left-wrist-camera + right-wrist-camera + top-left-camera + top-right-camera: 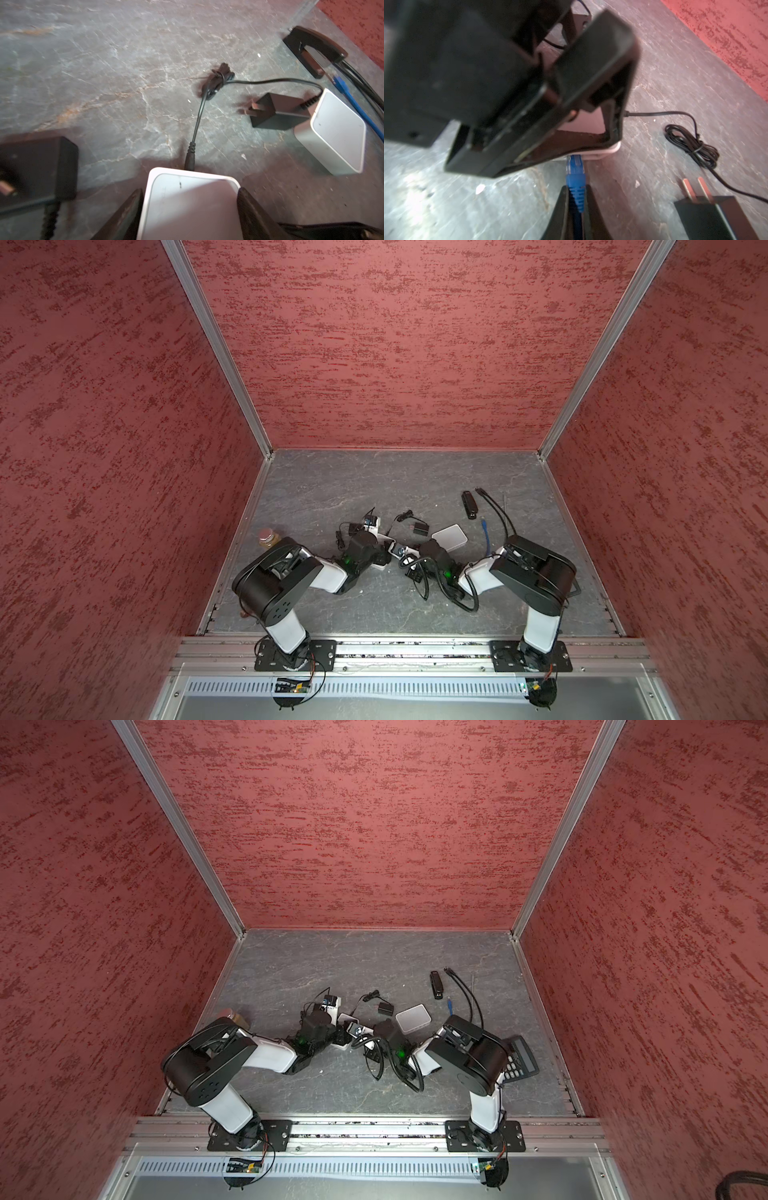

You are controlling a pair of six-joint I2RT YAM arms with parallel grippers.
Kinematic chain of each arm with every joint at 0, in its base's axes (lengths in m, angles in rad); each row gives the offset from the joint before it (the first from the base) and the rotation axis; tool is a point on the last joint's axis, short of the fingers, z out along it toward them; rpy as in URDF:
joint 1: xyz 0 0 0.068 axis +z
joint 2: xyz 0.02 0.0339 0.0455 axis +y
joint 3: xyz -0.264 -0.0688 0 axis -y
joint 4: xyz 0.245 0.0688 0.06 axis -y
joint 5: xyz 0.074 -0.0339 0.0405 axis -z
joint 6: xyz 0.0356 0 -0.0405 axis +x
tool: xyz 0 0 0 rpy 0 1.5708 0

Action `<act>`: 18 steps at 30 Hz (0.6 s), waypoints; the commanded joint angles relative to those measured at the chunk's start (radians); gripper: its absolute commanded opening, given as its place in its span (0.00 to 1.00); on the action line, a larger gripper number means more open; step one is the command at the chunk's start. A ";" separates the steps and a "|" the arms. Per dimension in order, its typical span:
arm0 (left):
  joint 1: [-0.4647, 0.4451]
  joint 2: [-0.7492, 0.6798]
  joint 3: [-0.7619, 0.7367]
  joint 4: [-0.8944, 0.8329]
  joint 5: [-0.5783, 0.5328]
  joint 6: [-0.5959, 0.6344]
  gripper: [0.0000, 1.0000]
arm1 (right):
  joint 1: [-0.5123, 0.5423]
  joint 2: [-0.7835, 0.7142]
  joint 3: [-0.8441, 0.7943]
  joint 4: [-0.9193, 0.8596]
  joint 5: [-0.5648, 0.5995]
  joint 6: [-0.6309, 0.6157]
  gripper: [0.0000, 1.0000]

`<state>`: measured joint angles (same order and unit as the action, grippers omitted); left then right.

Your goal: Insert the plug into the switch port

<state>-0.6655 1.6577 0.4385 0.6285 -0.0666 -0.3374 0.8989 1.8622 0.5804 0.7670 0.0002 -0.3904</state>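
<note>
Meeting at the scene's middle, both arms (pixel 328 572) cover most of the white switch (pixel 385 540) in both top views, and neither gripper's jaws can be made out there. In the left wrist view the left gripper (pixel 189 190) has its matte black fingers (pixel 124 216) at the sides of the smooth, round-cornered switch, its rear cut off by the frame, with a black barrel connector (pixel 190 160) at its free edge. In the right wrist view the right gripper (pixel 576 187) clamps the blue plug (pixel 575 172) by its ribbed boot, clear tip at the switch's edge, but the left gripper's blurred black body hides the port, so seating cannot be told.
</note>
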 commanded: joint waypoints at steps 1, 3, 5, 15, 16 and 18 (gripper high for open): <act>-0.106 -0.034 0.003 -0.037 0.463 -0.016 0.73 | 0.054 -0.045 0.023 0.289 -0.121 -0.033 0.00; -0.086 -0.053 0.000 -0.048 0.450 -0.015 0.78 | 0.054 -0.049 -0.008 0.309 -0.110 -0.033 0.00; -0.068 -0.066 -0.005 -0.051 0.440 -0.017 0.81 | 0.054 -0.051 -0.028 0.320 -0.104 -0.040 0.00; -0.043 -0.112 0.031 -0.123 0.288 -0.042 1.00 | 0.052 -0.045 -0.033 0.282 -0.065 -0.033 0.00; -0.038 -0.121 0.034 -0.127 0.267 -0.048 1.00 | 0.052 -0.045 -0.033 0.282 -0.063 -0.034 0.00; -0.028 -0.143 0.040 -0.143 0.233 -0.053 1.00 | 0.048 -0.040 -0.028 0.272 -0.060 -0.032 0.00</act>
<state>-0.6643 1.5517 0.4446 0.4835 0.0429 -0.3462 0.9318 1.8465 0.5007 0.8703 -0.0242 -0.4141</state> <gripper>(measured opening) 0.998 0.125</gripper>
